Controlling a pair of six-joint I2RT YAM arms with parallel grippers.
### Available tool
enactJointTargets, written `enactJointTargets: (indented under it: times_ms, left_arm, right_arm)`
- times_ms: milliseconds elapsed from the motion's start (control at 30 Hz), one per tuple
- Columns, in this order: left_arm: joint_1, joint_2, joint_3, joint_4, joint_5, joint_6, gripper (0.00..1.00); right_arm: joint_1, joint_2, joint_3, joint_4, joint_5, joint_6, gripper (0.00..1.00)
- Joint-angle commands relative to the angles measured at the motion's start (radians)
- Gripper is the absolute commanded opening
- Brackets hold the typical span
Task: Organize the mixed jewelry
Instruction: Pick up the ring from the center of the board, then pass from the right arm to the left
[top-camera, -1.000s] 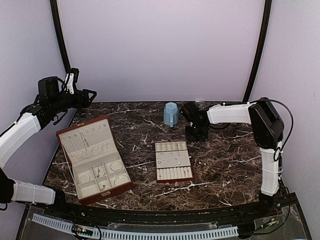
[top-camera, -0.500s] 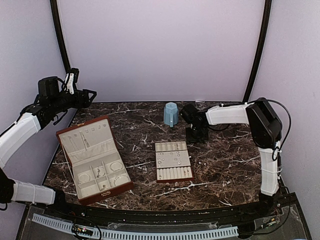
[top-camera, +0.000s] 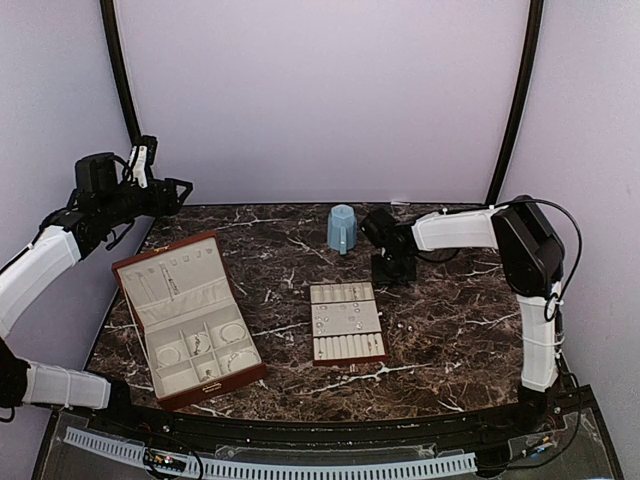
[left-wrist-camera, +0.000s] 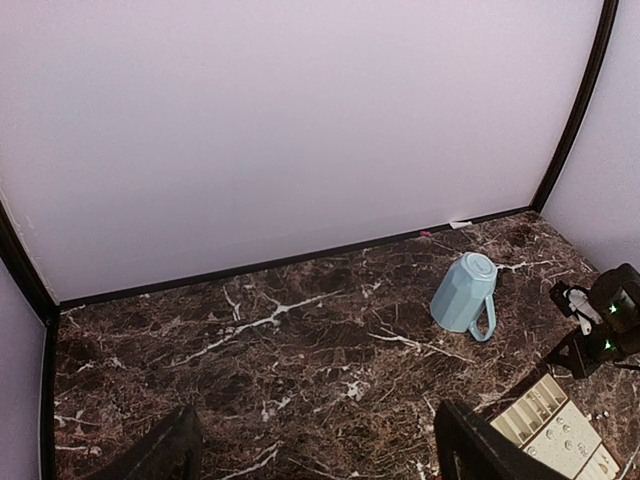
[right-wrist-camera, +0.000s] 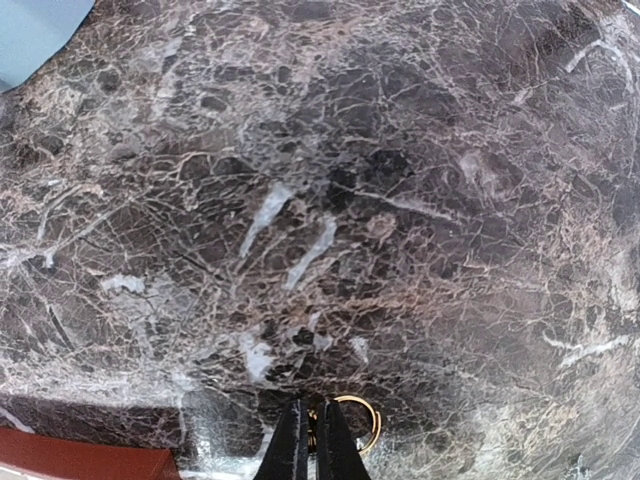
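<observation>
Jewelry, mixed, small metal pieces, lot spread over several spots. Studs and small rings sit on the slotted tray (top-camera: 346, 345) at the centre of the marble table (top-camera: 450, 320). Hoops and short chains lie in the near compartments of the open box (top-camera: 190, 318) at left, among them a bracelet (top-camera: 233, 333). One ring (right-wrist-camera: 352, 420), yellowish in the wrist view, lies on the far side of the tray, right of the blue mug (top-camera: 342, 228)

Right gripper (right-wrist-camera: 308, 442): fingers pressed together, tips down at the table, the ring's left edge caught between them. This is apparently a pinch by the rim, since so thin a piece offers no other purchase. Whether the ring is off the marble cannot be told

Left gripper (left-wrist-camera: 320, 462): fingers spread wide, nothing between them, raised over the far-left corner, likely parked there to keep clear of box and tray

Step judged: pick-up of the ring; carrying it to a tray slot not yet done
</observation>
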Motion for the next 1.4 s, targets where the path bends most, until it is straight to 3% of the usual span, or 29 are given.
enactJointTargets:
  times_ms: [0, 233, 367, 500, 600, 800, 967, 1267, 1367]
  left_arm:
    - [-0.001, -0.034, -0.016, 0.017, -0.011, 0.014, 0.83]
    - [-0.001, -0.057, -0.058, 0.107, 0.096, 0.030, 0.82]
    - [-0.020, -0.072, -0.097, 0.189, 0.206, 0.045, 0.82]
    - [-0.144, -0.106, -0.176, 0.314, 0.277, 0.092, 0.82]
    - [-0.297, -0.108, -0.229, 0.419, 0.301, 0.107, 0.83]
    - [-0.515, 0.002, -0.247, 0.531, 0.248, 0.129, 0.83]
    - [-0.642, 0.151, -0.217, 0.673, 0.223, 0.137, 0.83]
    - [-0.674, 0.290, -0.133, 0.723, 0.331, 0.124, 0.83]
    - [-0.677, 0.288, -0.132, 0.720, 0.347, 0.123, 0.73]
  right_arm:
    - [-0.027, -0.059, -0.045, 0.047, -0.057, 0.000, 0.00]
    - [-0.087, -0.249, -0.179, 0.221, -0.290, -0.078, 0.00]
    - [-0.108, -0.342, -0.230, 0.299, -0.531, -0.141, 0.00]
    - [-0.110, -0.426, -0.255, 0.373, -0.789, -0.190, 0.00]
    - [-0.110, -0.471, -0.262, 0.436, -0.989, -0.193, 0.00]
    - [-0.101, -0.520, -0.294, 0.678, -1.339, -0.053, 0.00]
    - [-0.060, -0.521, -0.289, 0.844, -1.492, 0.067, 0.00]
    - [0.016, -0.499, -0.258, 0.863, -1.572, 0.075, 0.00]
    - [0.026, -0.494, -0.259, 0.880, -1.589, 0.086, 0.00]
